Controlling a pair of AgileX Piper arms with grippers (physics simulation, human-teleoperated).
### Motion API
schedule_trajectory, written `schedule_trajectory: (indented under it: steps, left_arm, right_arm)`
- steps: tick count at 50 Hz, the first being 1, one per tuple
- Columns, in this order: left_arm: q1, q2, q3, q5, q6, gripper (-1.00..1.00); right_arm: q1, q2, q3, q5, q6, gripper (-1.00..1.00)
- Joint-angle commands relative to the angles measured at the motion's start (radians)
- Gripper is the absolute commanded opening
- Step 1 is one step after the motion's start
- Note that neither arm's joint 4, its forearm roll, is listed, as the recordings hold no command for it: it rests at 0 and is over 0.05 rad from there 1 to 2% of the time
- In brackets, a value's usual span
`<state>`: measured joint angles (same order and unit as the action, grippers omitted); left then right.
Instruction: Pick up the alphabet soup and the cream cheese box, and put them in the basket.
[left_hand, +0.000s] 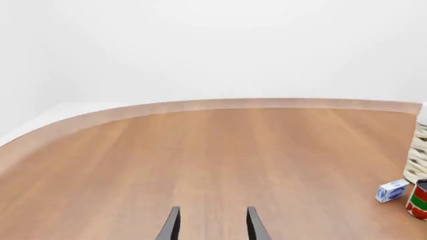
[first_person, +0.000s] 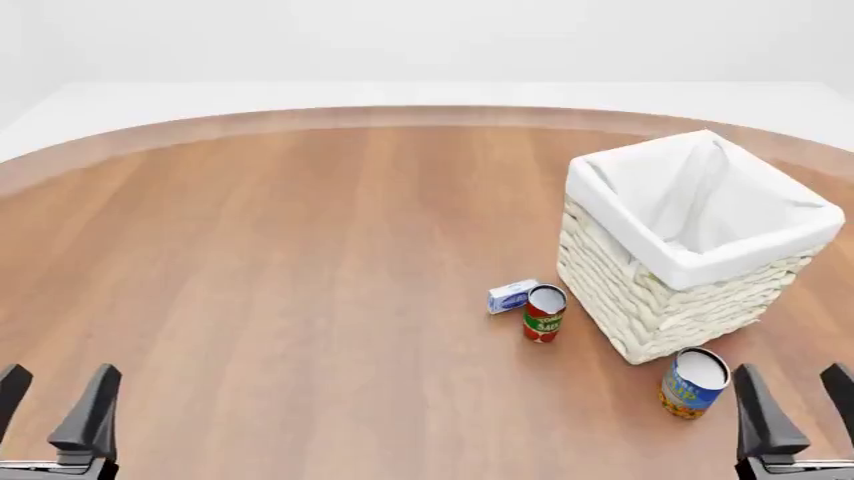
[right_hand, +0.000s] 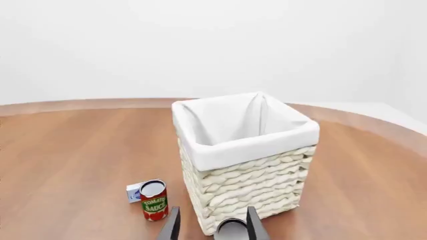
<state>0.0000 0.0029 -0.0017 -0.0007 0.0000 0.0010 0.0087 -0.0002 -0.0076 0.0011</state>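
- Right gripper (first_person: 798, 420) sits at the front view's 5 o'clock corner, jaws spread, holding nothing. The soup (first_person: 694, 382) stands upright just beside it at its 10 o'clock, and the right wrist view shows the can's pale top (right_hand: 231, 226) between the fingers' line.
- Left gripper (first_person: 54, 410) waits at 7 o'clock, jaws apart and empty — nothing near it but bare tabletop (first_person: 267, 260).
- Nothing is done yet, by my reading: the basket (first_person: 694, 245), at 2 o'clock, shows only its white liner inside, and both items are left to move.
- The box (first_person: 513, 296) lies flat near centre, at the basket's 8 o'clock, well apart from both grippers.
- A red and green can (first_person: 543, 313) stands touching or just beside the box — likely the one obstacle to a clean grasp there.
- The basket's near corner stands close behind the soup, so a lift probably needs height before swinging over the rim.
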Motion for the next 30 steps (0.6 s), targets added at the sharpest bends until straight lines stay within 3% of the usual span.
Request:
schedule_trajectory:
  steps: [1,17,20,21,25,29,30]
  left_arm:
    - [0.0,0.005,-0.003,-0.001,0.0,1.0]
    - [0.0,0.005,-0.003,-0.001,0.0,1.0]
    - [0.0,0.005,-0.003,-0.001,0.0,1.0]
    - [0.0,0.005,-0.003,-0.001,0.0,1.0]
    - [0.0,0.005,-0.003,-0.001,0.0,1.0]
    - [0.0,0.005,-0.003,-0.001,0.0,1.0]
    - [0.0,0.005,-0.003,-0.001,0.0,1.0]
  right_arm:
    - [0.005,0.03,0.0,-0.022,0.002,1.0]
    - [0.008,0.026,-0.002,-0.024,-0.01,1.0]
    - [-0.01,0.057,-0.014,-0.03,0.018,1.0]
    - [-0.004,0.08,-0.018,-0.035,0.001,1.0]
    - [-0.004,0.113,-0.073,0.011,0.032,1.0]
    - [-0.018,0.164,-0.11,0.004,0.026,1.0]
    - [-0.038,0.17,-0.123,0.011,0.052,1.0]
